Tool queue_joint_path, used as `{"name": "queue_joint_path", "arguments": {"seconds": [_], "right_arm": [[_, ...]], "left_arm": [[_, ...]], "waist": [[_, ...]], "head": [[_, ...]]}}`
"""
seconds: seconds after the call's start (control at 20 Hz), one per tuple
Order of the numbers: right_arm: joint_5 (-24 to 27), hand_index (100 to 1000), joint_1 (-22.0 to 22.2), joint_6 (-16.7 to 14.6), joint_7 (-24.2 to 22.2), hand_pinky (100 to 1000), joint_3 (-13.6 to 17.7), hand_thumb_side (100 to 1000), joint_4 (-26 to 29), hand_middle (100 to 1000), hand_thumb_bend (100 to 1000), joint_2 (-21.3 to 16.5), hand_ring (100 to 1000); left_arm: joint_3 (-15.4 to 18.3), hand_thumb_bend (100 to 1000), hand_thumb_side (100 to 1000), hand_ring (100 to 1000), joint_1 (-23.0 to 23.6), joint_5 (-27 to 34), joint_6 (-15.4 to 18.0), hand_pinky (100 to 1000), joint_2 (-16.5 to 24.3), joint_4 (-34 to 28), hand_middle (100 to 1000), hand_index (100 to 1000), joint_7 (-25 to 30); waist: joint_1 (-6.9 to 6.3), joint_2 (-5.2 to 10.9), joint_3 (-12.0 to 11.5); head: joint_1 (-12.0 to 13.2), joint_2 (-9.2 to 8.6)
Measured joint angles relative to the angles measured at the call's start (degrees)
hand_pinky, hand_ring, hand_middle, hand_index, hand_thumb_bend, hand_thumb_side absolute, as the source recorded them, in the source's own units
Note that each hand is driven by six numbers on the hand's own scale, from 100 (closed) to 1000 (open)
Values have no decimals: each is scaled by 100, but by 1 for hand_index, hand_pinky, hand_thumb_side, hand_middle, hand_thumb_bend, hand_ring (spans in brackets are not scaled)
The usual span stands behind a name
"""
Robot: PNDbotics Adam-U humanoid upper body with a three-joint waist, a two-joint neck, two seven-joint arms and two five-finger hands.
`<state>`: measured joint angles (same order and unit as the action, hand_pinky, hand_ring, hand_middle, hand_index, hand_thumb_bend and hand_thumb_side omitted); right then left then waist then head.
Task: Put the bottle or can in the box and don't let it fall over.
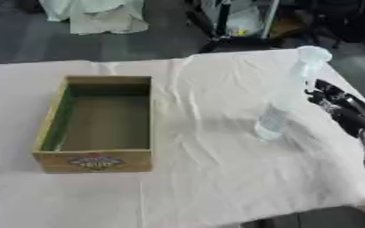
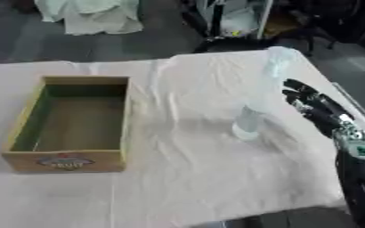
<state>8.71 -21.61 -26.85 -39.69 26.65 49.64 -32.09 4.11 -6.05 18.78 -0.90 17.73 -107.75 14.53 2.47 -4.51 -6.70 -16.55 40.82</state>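
A clear plastic bottle stands on the cream cloth at the table's right side, its pale cap end leaning up and to the right. My right hand, black with silver parts, comes in from the right edge just beside the bottle's upper half. Its fingers are stretched toward the bottle; whether they touch it I cannot tell. The wooden box sits at the left with nothing in it, a round label on its front wall, well apart from the bottle. My left hand is out of view.
The cream tablecloth is wrinkled between box and bottle. The table's right edge runs close behind my hand. Beyond the far edge are a chair base and a white cloth heap on the floor.
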Motion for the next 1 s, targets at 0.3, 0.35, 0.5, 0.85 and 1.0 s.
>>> {"name": "queue_joint_path", "arguments": {"seconds": [0.3,0.35,0.5,0.85,1.0], "right_arm": [[-3,1000,4,-14,14,1000,-23,470,0,1000,100,0,1000],[-3,1000,4,-14,13,1000,-24,470,0,1000,100,0,1000],[0,1000,4,-13,8,1000,-25,470,0,1000,100,0,1000],[51,1000,7,-3,0,1000,-62,470,5,1000,100,0,1000],[69,1000,35,-2,2,1000,-89,470,17,1000,100,0,1000]], "left_arm": [[0,100,809,1000,0,0,0,1000,0,0,1000,772,0],[0,100,809,1000,0,0,0,1000,0,0,1000,772,0],[0,100,808,1000,0,0,0,1000,0,0,1000,772,0],[0,100,809,1000,0,0,0,1000,0,0,1000,772,0],[0,100,808,1000,0,0,0,1000,0,0,1000,772,0]], "waist": [[0,0,-1],[1,0,-2],[1,0,-4],[10,0,-6],[11,0,-6]], "head": [[0,0],[0,0],[2,0],[14,0],[15,0]]}}
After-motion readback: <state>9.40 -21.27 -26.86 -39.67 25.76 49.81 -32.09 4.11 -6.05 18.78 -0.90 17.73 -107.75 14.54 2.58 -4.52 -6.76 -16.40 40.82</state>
